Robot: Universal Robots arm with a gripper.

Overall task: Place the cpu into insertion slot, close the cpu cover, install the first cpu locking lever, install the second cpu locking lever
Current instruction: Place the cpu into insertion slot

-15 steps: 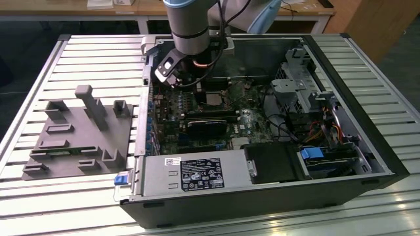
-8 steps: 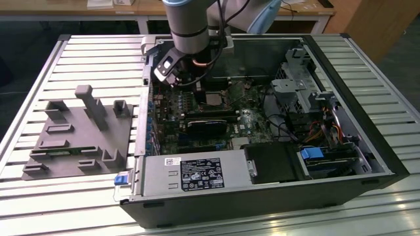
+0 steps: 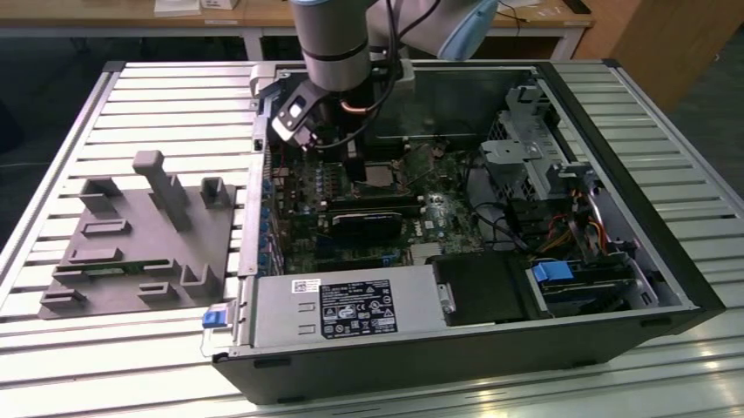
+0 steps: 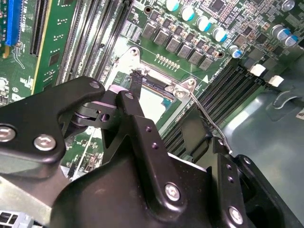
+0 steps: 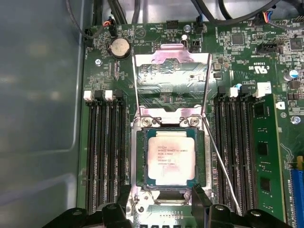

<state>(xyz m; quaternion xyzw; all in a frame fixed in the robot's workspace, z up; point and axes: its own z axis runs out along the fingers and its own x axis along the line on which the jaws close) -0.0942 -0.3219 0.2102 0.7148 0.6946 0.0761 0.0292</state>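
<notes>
While the claw [image 5: 161, 198] hangs low over the green board [image 5: 266, 142], its two fingers stand spread about as wide as the socket and grip nothing. Noted: the chip [image 5: 171, 159] lies flat in the socket [image 5: 140, 159], silver top up, square to the black frame. The cover [image 5: 172, 76] is not yet closed; it is swung open beyond the socket, hinge end nearest the chip.

Judgement: the chip looks light and rigid, with an underside easily harmed, so only its edges seem safe to pinch. The cover is thin, stiff sheet metal on a hinge, probably best pushed at its free-end tab. The wire levers look thin and springy, apt to slip off a fingertip.

Count: one chip, one socket, one cover, two levers plainly seen beside the socket, two banks of memory slots [image 5: 104, 152], one coin battery [image 5: 119, 47]
</notes>
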